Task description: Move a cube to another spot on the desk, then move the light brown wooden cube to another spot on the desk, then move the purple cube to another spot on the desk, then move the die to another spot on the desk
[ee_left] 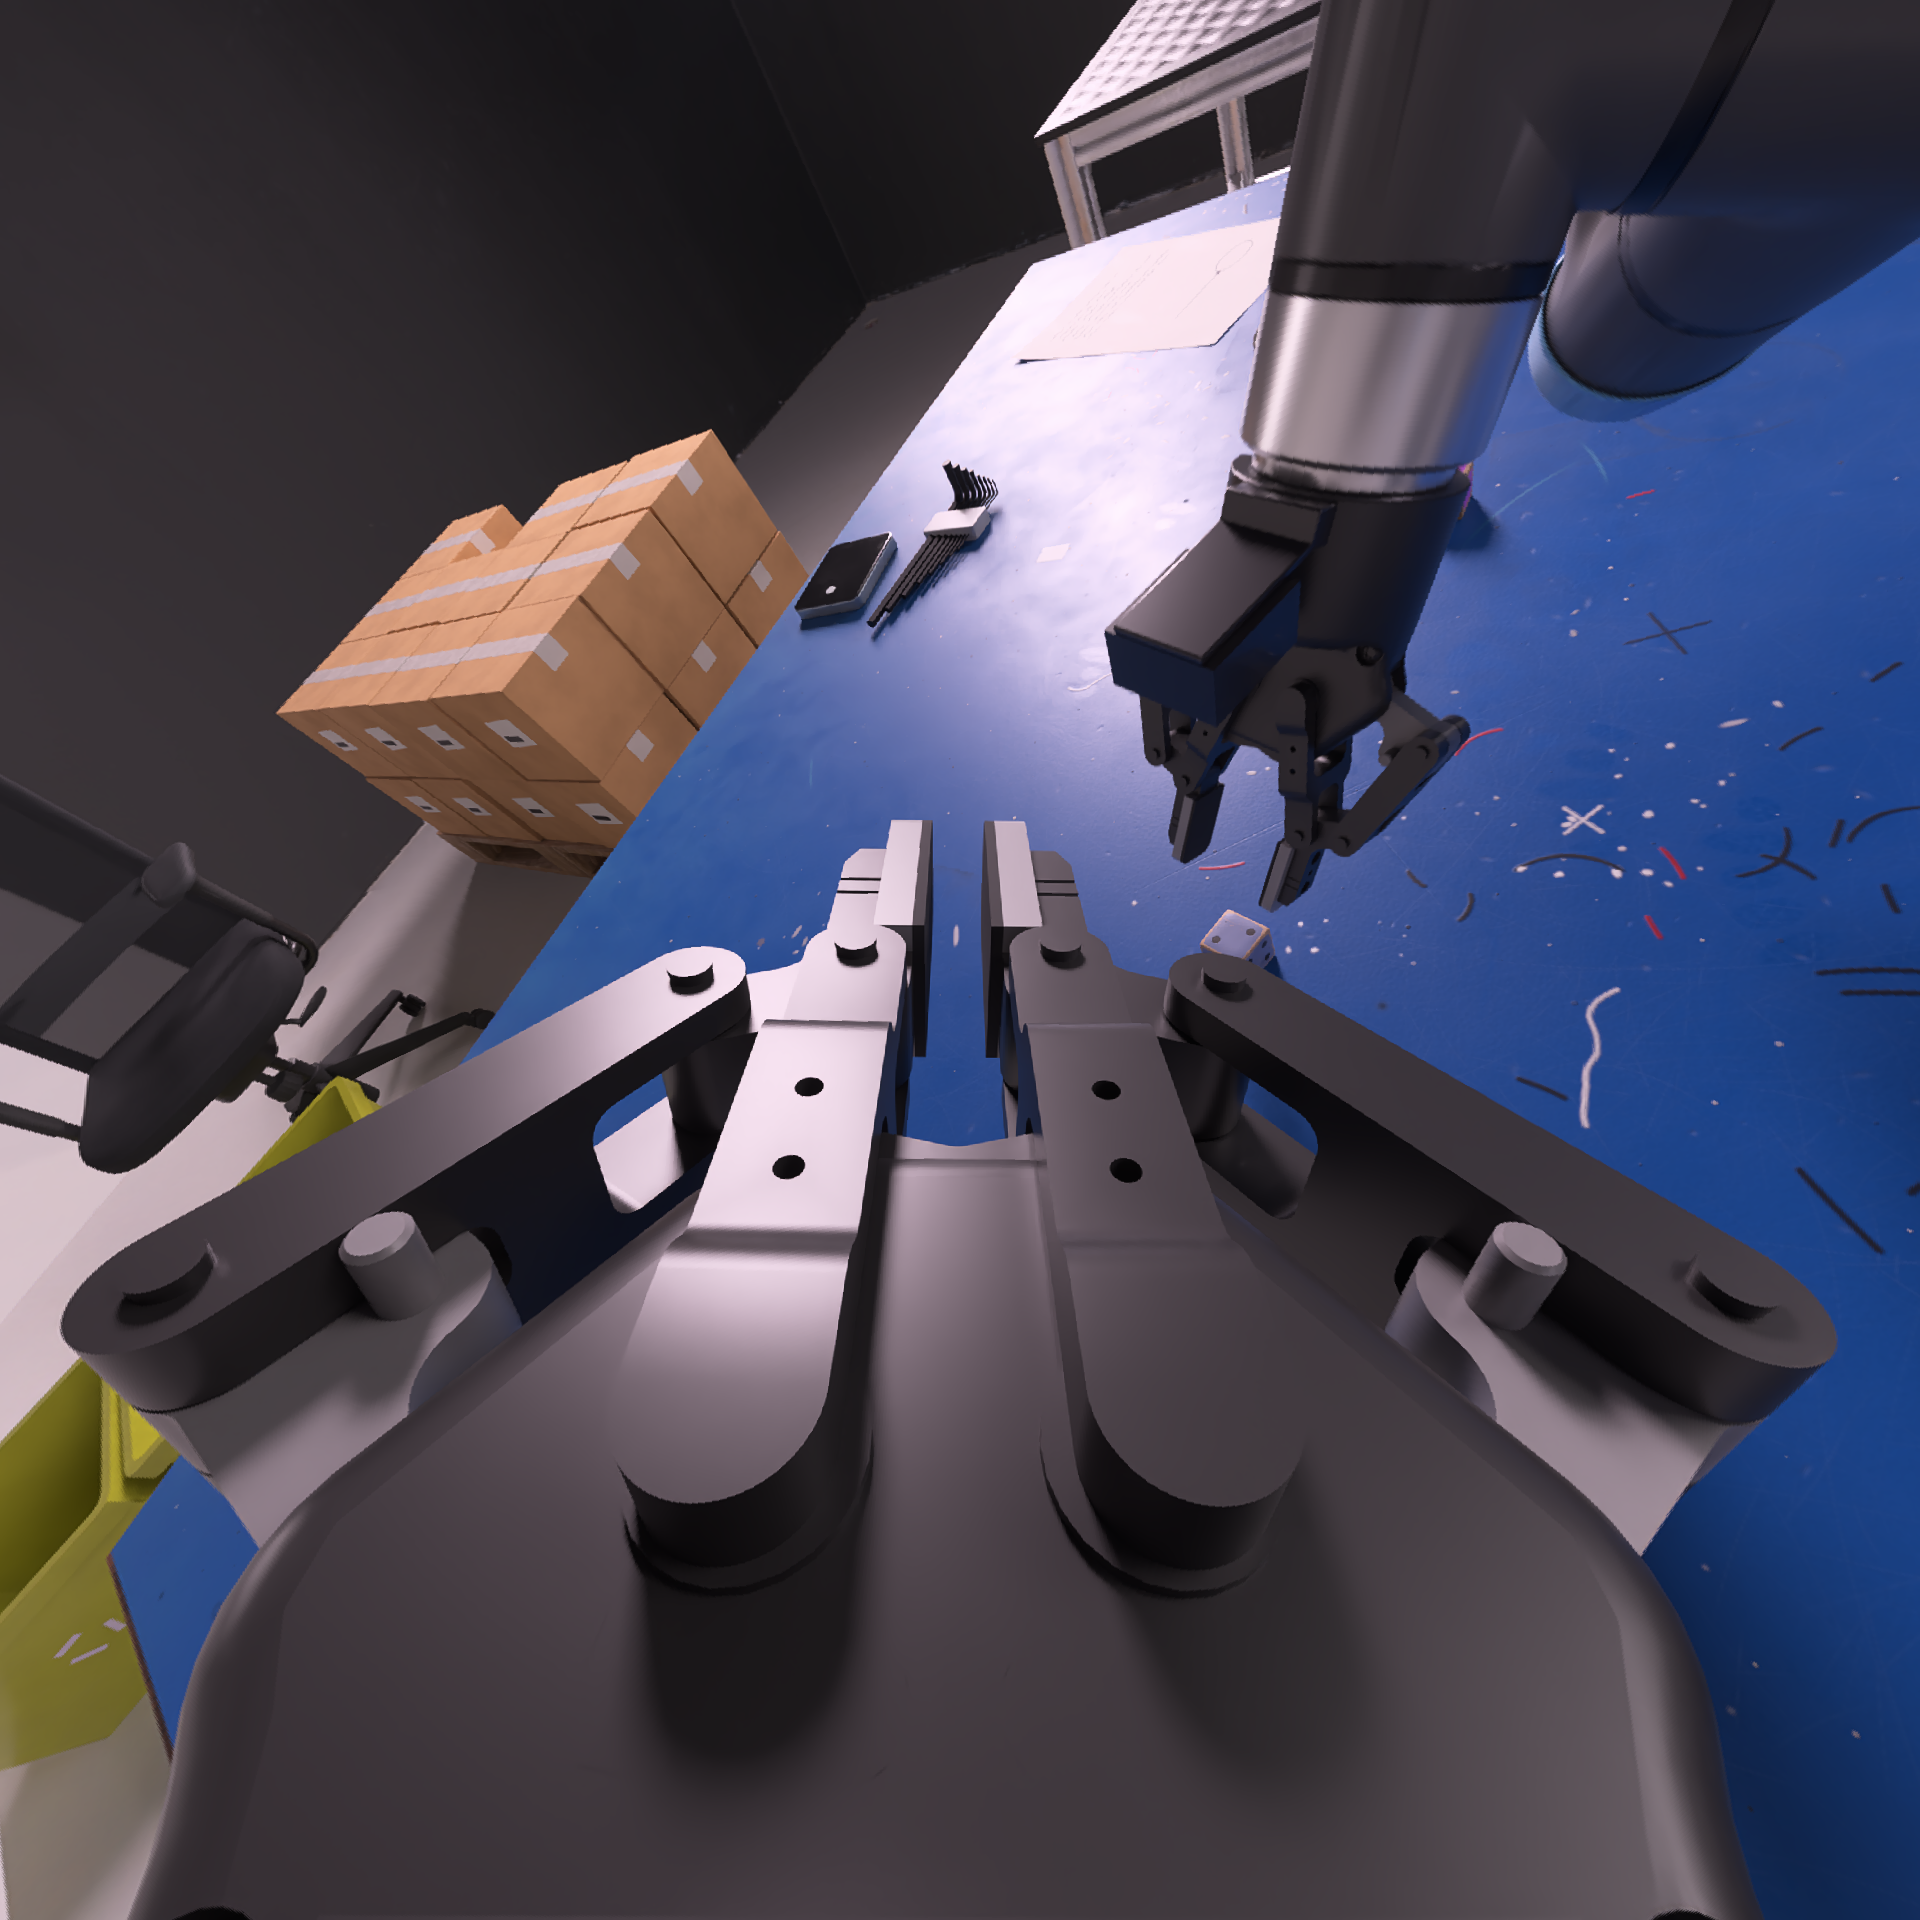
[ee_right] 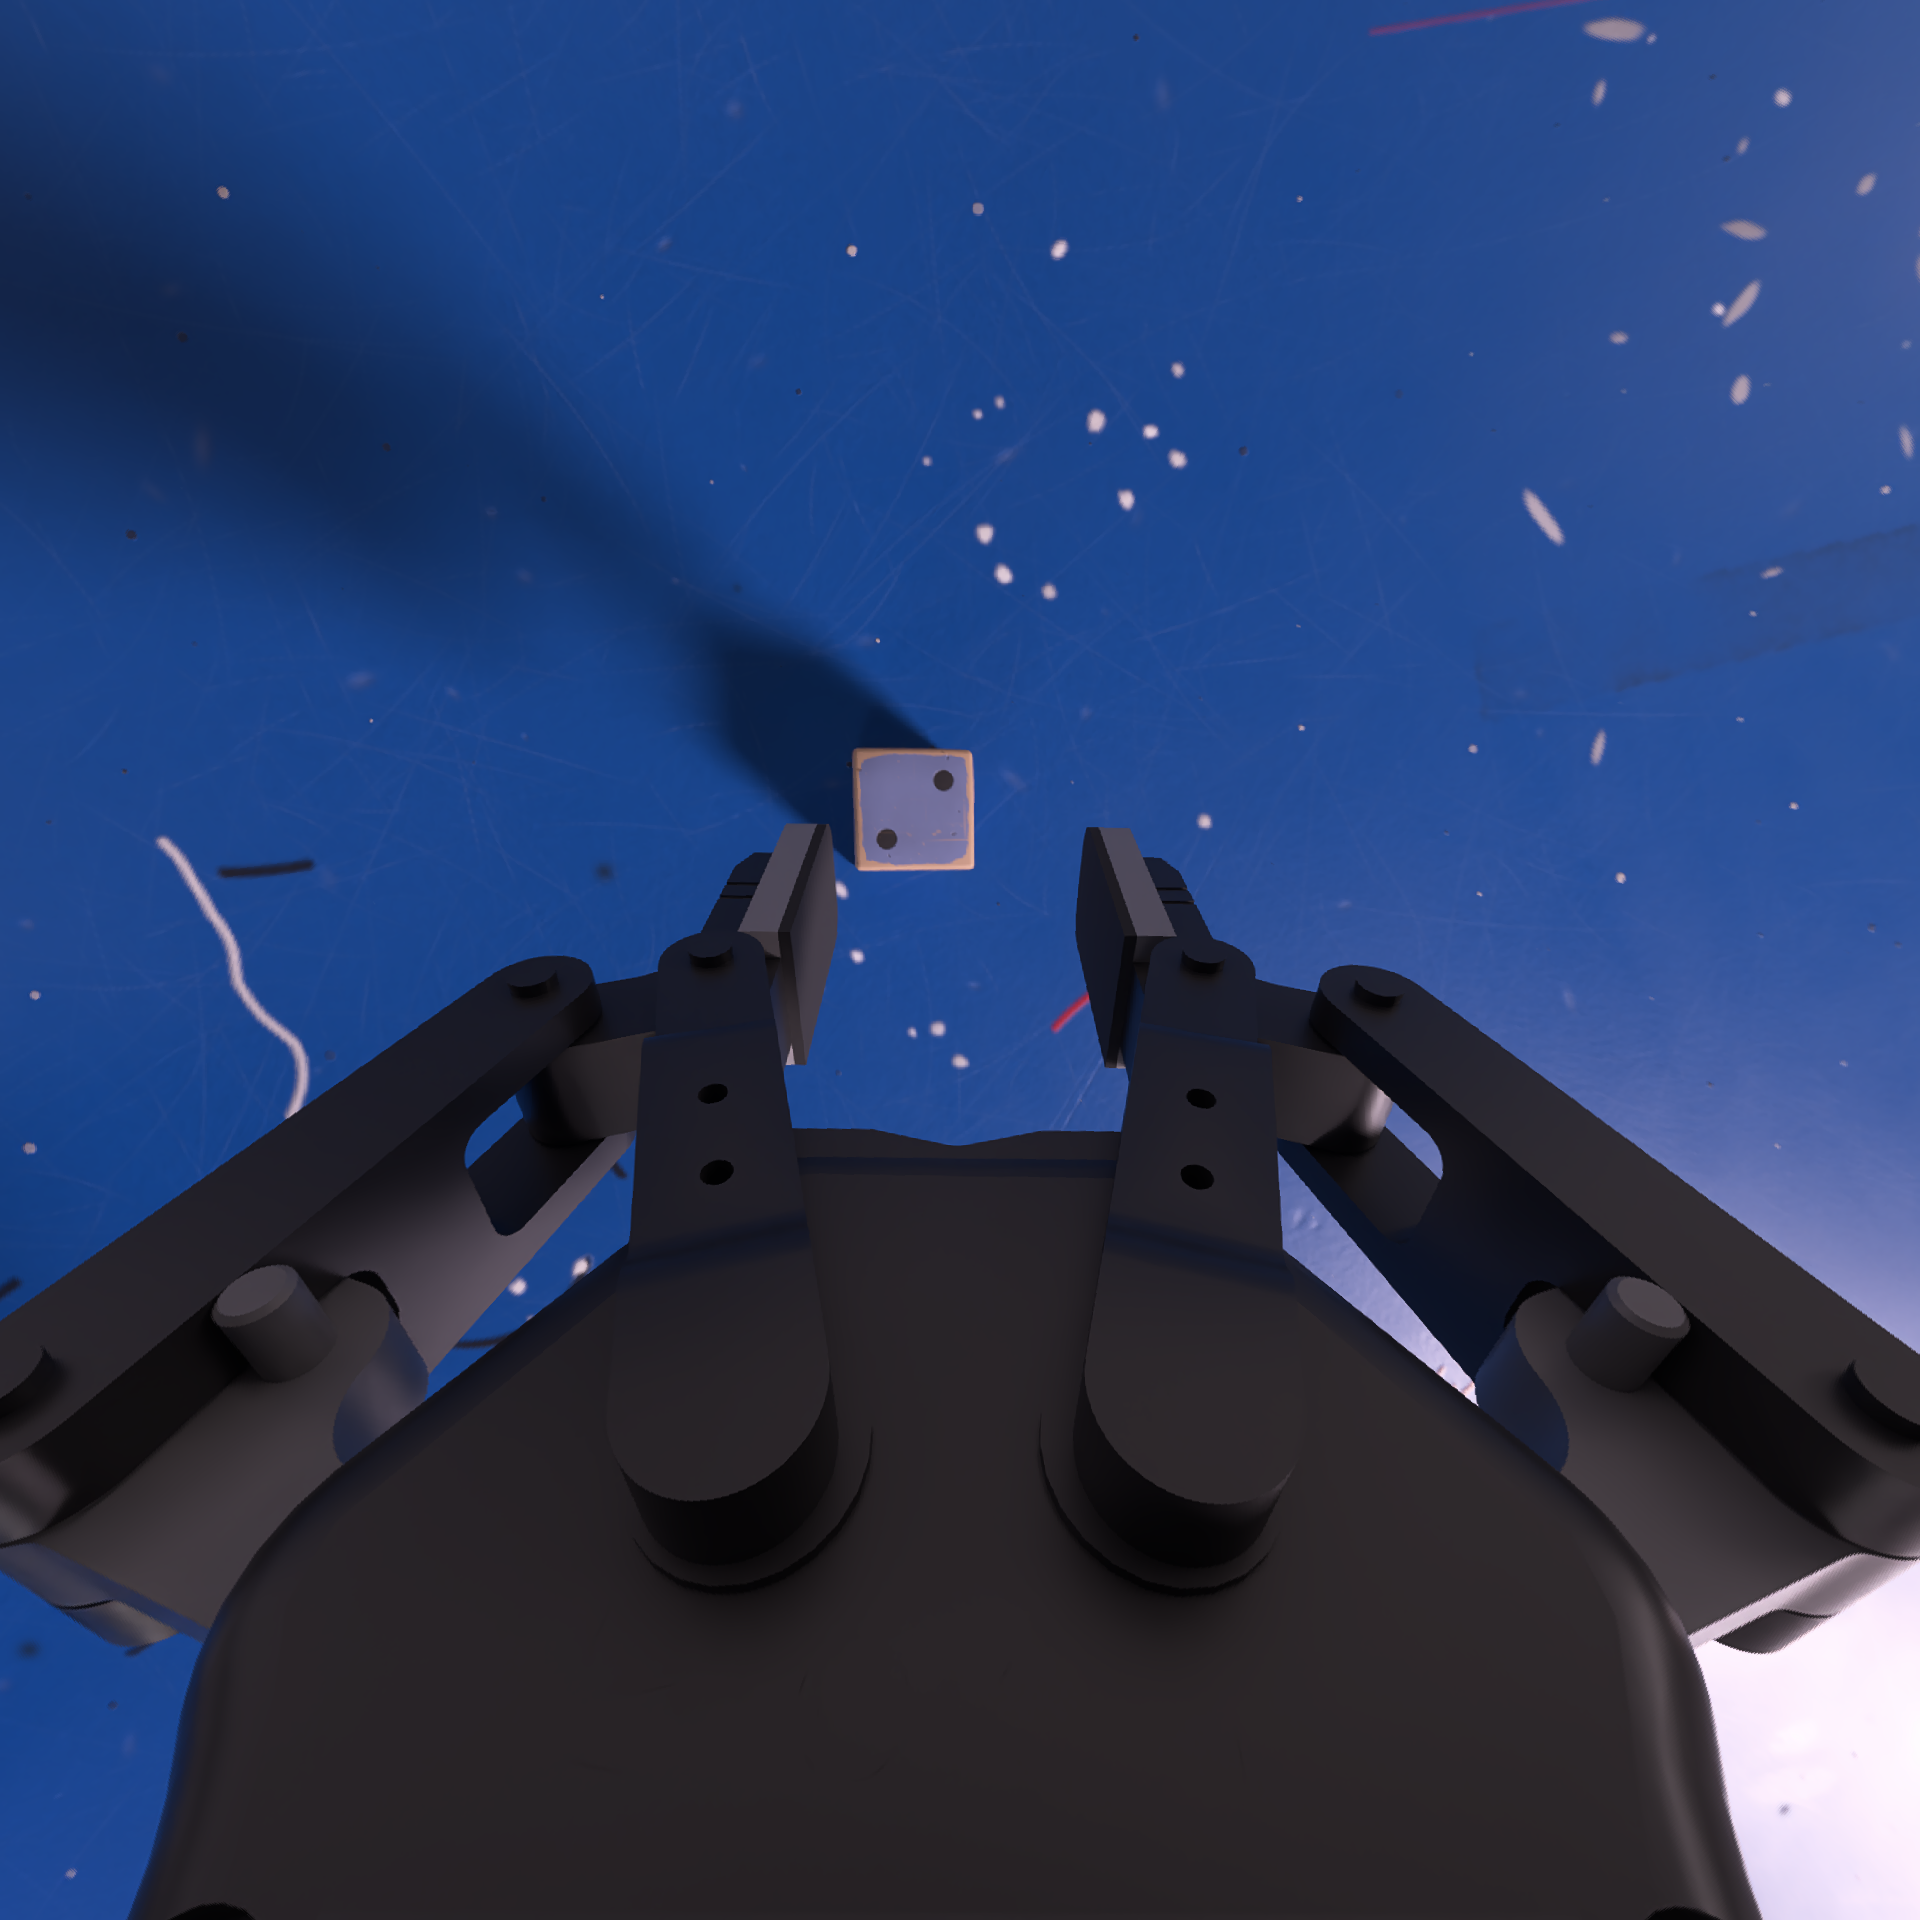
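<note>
The die [ee_right: 913, 809], pale with tan edges and two black pips on top, lies on the blue desk [ee_right: 416, 312]. My right gripper [ee_right: 956, 836] hangs above it, open and empty, and the die shows just ahead of the gap between its fingers. In the left wrist view the right gripper [ee_left: 1242, 857] points down just above the die [ee_left: 1236, 935]. My left gripper [ee_left: 958, 894] is shut with a narrow slit between the pads, holds nothing, and hovers left of the die. A sliver of purple [ee_left: 1465, 488] shows behind the right wrist. No wooden cube is in view.
A black flat device [ee_left: 847, 577] and a set of hex keys [ee_left: 935, 551] lie near the desk's left edge, with a white sheet [ee_left: 1143, 291] farther back. Off the desk are stacked cardboard boxes [ee_left: 540, 644], a yellow bin [ee_left: 62, 1558] and a black chair [ee_left: 187, 1039].
</note>
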`<state>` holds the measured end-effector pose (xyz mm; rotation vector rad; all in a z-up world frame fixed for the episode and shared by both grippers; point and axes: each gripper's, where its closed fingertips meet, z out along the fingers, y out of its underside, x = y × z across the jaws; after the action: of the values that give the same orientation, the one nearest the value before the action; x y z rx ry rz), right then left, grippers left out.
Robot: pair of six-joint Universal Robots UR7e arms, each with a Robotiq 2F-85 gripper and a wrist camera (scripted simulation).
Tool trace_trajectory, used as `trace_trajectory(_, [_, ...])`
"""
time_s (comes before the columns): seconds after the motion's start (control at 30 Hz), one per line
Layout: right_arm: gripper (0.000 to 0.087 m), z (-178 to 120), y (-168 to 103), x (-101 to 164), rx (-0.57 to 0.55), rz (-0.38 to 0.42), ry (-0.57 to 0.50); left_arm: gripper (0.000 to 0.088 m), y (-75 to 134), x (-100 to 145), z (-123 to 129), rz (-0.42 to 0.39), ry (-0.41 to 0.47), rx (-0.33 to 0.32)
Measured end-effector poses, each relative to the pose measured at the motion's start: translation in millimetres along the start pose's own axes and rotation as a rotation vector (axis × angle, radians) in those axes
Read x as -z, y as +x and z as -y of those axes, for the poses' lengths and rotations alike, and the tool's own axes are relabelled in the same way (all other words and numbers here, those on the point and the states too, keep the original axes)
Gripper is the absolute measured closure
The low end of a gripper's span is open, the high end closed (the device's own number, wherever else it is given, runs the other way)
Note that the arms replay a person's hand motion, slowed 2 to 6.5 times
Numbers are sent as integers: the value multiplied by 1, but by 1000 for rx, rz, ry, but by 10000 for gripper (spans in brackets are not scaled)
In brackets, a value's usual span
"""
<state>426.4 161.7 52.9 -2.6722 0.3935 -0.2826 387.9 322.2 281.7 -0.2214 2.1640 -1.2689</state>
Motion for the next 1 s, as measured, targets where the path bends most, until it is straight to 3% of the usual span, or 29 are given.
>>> trace_trajectory(0.4, [495, -3, -9, -26, -1, 43, -30, 791, 0, 1, 2, -4, 13, 1])
trace_trajectory(0.63, [619, -6, -10, -33, 7, 35, -50, 790, 0, 1, 2, -5, 13, -4])
trace_trajectory(1.0, [618, -2, -10, -28, 9, 21, -12, 790, -1, 0, 2, -6, 12, -5])
